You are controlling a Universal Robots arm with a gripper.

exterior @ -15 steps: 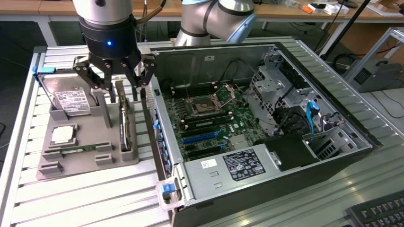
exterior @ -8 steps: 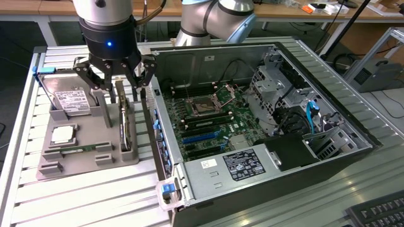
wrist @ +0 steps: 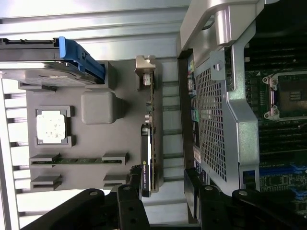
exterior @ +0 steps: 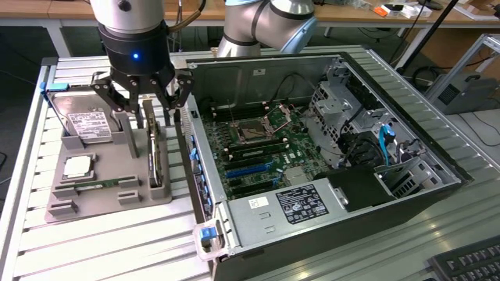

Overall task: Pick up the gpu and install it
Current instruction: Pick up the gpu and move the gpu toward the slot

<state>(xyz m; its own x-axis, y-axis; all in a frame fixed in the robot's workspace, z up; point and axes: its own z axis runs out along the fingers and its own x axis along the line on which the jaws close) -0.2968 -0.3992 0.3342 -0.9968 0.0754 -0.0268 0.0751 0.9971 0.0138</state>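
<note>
The gpu (exterior: 154,155) is sitting on edge in a slot of the gray tray (exterior: 93,206), along the tray's side closest to the open PC case (exterior: 312,146), not picked up yet. The pincer (exterior: 154,114) is hanging wide open over that side of the tray, one finger on each side of the card. The hard drive (exterior: 86,123), cpu (exterior: 78,167) and memory stick (exterior: 98,184) are sitting in the tray's other slots, and the tray's resting on the slatted counter (exterior: 102,249).

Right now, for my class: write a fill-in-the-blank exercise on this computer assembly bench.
The tool, at the gpu, has its jaws ___. The gpu stands on its ___ in the gray holder. The label on the hard drive is ___.
Missing words: open; edge; white.
</note>
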